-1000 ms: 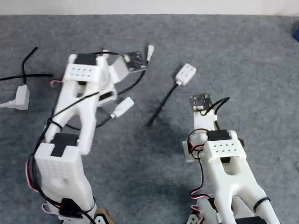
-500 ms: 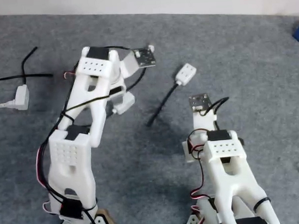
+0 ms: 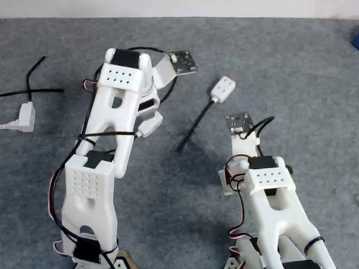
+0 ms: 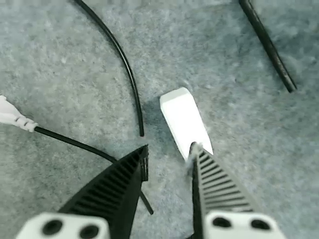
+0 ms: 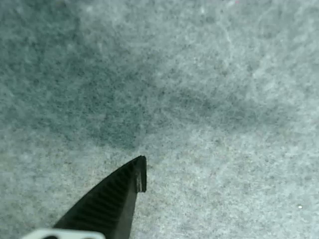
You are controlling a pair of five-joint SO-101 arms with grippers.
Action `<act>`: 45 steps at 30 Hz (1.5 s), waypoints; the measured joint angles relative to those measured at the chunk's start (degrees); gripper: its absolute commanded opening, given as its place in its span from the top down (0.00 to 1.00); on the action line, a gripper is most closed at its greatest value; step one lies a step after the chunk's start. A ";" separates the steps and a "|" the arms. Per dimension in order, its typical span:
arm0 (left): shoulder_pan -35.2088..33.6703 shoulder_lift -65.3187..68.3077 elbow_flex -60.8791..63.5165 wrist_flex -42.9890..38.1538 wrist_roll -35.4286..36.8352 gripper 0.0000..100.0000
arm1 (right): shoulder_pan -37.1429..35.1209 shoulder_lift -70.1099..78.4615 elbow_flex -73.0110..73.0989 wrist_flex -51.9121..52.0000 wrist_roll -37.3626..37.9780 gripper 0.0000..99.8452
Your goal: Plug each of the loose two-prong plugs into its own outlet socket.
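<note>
Though set right at a white outlet socket, grips nothing with the left end effector [image 4: 169, 152]: released, jaws spread, one fingertip [image 4: 197, 153] touching the socket's near end, the other just beside it over the grey desk [image 4: 65, 64]. Socket flat on the desk, with no plug in it. Seen in the high view tucked just beside the left arm [image 3: 124, 134], on the arm's right side, between it and the thick black cord [image 3: 194, 125]. Traces that cord back to another outlet socket [image 3: 223, 88], flat on the desk farther out and to the right, well apart from the first. Shows, in the left wrist view, a thin black cord [image 4: 127, 74] curving past the near socket on the side away from the thick cord and ending near one fingertip, plus a white cord end [image 4: 10, 117] at one edge, with its own black lead running under the end effector. Finds a white plug [image 3: 25, 116] far to the left on the desk, near loose black cords [image 3: 37, 78], well apart from both arms. Has the right end effector [image 5: 141, 174] released; hangs close over grey desk surface. Places the right arm [image 3: 268, 181] nearer the front, right of the thick cord and short of that cord's socket.
</note>
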 measured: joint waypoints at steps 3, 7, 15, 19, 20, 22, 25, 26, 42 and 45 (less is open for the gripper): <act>1.05 0.00 0.00 1.41 0.35 0.85 | 0.00 0.00 0.00 0.00 0.00 0.43; 2.29 2.29 0.00 1.67 1.85 0.85 | 0.00 0.00 0.00 0.00 0.00 0.43; 2.20 7.03 -1.14 1.49 2.11 0.85 | -0.18 0.00 0.00 0.00 0.00 0.43; 2.11 7.47 -1.23 1.41 2.11 0.84 | -0.18 0.00 0.00 0.00 0.18 0.43; 2.11 7.74 -1.32 1.32 2.11 0.83 | -0.18 0.00 0.00 0.00 0.18 0.43; 1.76 8.53 -1.76 0.70 2.11 0.79 | -0.18 0.00 0.00 0.00 0.35 0.43; -0.35 10.02 -2.37 -1.58 1.67 0.77 | -0.18 0.00 0.00 0.00 0.35 0.43; -1.05 10.73 -2.29 -2.11 0.79 0.77 | -0.18 0.00 0.00 0.00 0.35 0.43; -3.43 13.19 -1.58 -4.31 -1.32 1.00 | -0.26 0.00 0.00 0.00 0.35 0.43; -0.97 13.19 -1.58 -4.13 -1.23 1.00 | -0.26 0.00 0.00 0.00 0.35 0.43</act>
